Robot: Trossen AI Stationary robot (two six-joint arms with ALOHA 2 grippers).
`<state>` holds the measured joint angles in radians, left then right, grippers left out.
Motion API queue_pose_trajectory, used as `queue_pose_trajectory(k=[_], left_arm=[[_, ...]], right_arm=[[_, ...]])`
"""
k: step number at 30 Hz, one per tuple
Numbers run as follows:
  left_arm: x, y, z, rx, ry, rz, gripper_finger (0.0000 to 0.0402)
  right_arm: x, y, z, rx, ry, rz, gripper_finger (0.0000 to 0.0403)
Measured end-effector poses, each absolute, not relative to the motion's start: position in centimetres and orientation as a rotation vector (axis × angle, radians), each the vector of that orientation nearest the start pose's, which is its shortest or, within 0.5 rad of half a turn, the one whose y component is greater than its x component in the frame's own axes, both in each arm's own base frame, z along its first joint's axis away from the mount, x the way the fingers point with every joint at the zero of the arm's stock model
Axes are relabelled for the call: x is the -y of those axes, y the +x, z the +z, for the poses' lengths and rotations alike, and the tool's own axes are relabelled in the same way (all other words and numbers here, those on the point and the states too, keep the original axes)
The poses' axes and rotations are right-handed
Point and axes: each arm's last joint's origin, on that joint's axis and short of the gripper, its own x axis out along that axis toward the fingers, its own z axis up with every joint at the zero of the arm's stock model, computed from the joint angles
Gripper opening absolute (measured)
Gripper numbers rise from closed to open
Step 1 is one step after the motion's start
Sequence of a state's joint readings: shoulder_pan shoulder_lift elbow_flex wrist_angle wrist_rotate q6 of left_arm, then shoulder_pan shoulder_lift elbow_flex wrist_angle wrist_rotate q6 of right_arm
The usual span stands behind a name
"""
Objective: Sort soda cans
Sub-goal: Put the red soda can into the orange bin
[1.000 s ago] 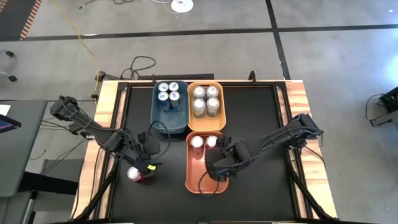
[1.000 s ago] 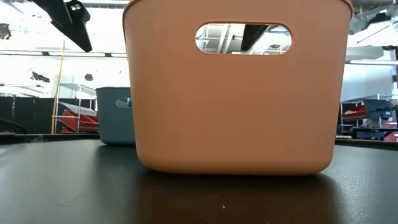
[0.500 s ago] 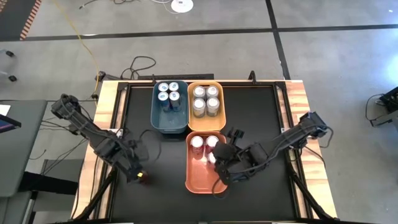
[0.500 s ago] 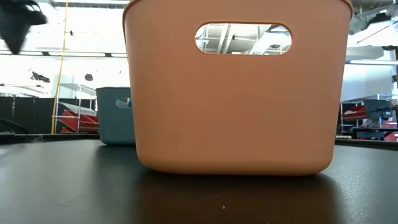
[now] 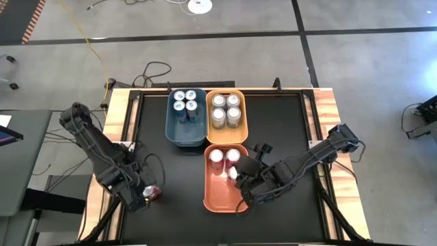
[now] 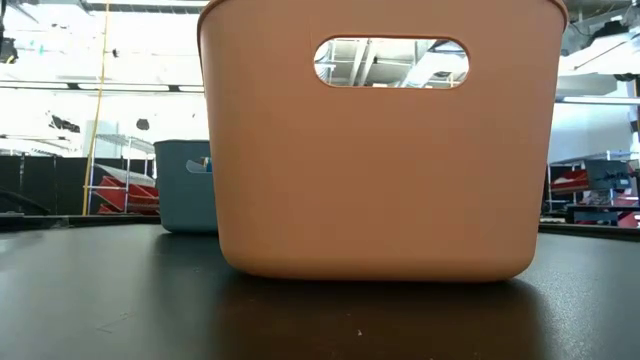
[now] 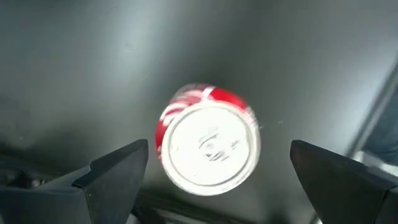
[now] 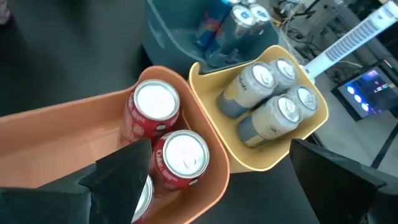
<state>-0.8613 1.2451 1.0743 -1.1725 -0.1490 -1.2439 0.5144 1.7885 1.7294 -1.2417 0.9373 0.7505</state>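
Red can (image 7: pixel 208 148) upright btwn open left claw (image 7: pixel 236 180) fingers, untouched.

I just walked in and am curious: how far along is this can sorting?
Nearly done. Four dark blue cans sit in the teal bin, four silver cans in the yellow bin, and three red cans in the orange bin. In hand: the open left gripper hovers over the last red can on the table. That can goes in next. The open right gripper waits above the orange bin.
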Motion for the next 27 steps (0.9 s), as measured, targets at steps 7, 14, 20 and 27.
queue_pose_trajectory(k=[7,14,20,27], left_arm=[[16.5,14.0,25.5,-1.358,-0.329,0.266,0.0389],[16.9,14.4,24.3,-1.397,-0.261,0.321,0.0376],[16.6,14.9,24.1,-1.4,-0.268,0.352,0.0299],[15.5,15.6,24.9,-1.399,-0.279,0.405,0.0297]], right_arm=[[-15.6,31.2,32.5,-0.739,-0.182,-0.665,0.04],[-15.5,31.2,32.5,-0.74,-0.183,-0.669,0.04],[-15.7,31.0,32.5,-0.745,-0.195,-0.66,0.04],[-16.7,30.3,32.5,-0.772,-0.269,-0.612,0.04]])
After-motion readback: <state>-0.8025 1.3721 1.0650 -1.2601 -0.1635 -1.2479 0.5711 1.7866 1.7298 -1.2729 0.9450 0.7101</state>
